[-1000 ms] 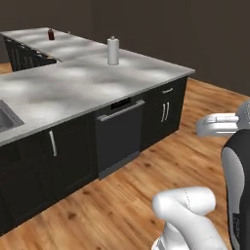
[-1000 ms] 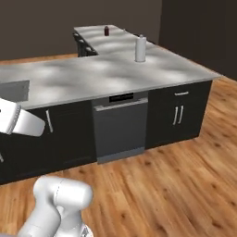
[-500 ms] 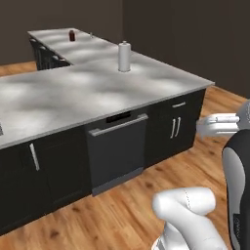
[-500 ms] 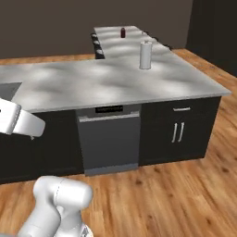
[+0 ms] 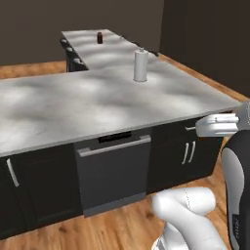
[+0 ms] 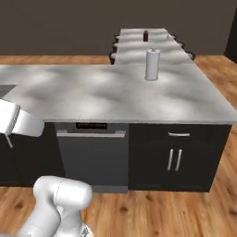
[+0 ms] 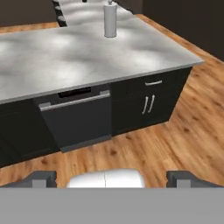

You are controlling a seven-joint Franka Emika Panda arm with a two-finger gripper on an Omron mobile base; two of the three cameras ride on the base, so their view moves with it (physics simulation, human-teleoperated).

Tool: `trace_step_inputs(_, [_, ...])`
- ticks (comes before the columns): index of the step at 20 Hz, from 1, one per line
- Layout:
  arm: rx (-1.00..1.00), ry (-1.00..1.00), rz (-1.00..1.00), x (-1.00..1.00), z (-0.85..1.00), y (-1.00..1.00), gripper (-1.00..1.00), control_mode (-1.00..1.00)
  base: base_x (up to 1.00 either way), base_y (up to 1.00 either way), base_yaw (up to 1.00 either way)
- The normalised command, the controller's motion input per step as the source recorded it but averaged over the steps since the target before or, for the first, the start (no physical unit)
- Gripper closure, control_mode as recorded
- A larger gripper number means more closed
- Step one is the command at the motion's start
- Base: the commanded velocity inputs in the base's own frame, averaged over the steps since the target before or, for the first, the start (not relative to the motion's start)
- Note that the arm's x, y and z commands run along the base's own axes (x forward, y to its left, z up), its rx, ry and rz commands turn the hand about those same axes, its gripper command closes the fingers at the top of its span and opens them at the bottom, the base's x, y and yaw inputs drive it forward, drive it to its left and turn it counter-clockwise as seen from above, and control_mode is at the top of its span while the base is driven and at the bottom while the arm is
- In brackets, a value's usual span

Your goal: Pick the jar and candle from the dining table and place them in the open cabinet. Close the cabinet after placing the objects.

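My gripper (image 7: 113,179) is open, its two dark fingertips (image 7: 43,178) standing far apart at the bottom of the hand view with nothing between them. It faces a marble counter (image 7: 57,61) with black fronts, from well back over the wooden floor. The dining table is in view at the far end, with the jar on it; the cabinet is out of view.
A black dishwasher (image 5: 114,171) (image 6: 92,155) is set under the counter (image 5: 73,107), beside double doors (image 6: 175,157). On top stands a white cylinder (image 5: 140,65) (image 6: 152,65) (image 7: 110,19). A small red-brown jar (image 5: 99,37) (image 6: 145,35) sits on the dining table beyond the counter. Wooden floor (image 7: 175,131) lies open to the right.
The whole picture has shifted because the base moved: the counter now stands closer and more face-on, and the sink has slid out at the left. The gripper stays open.
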Motion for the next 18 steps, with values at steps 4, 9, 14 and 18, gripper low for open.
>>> trace_step_inputs(4, [0.00, 0.00, 0.00, 0.00, 0.00, 0.00, -1.00, 1.00, 0.96, -1.00, 0.37])
trace_step_inputs(9, [0.00, 0.00, 0.00, 0.00, 0.00, 0.00, -1.00, 1.00, 0.64, -1.00, 0.28])
trace_step_inputs(14, [0.00, 0.00, 0.00, 0.00, 0.00, 0.00, -1.00, 1.00, 0.32, -1.00, 0.19])
trace_step_inputs(18, [0.00, 0.00, 0.00, 0.00, 0.00, 0.00, -1.00, 1.00, 0.09, -1.00, 0.19])
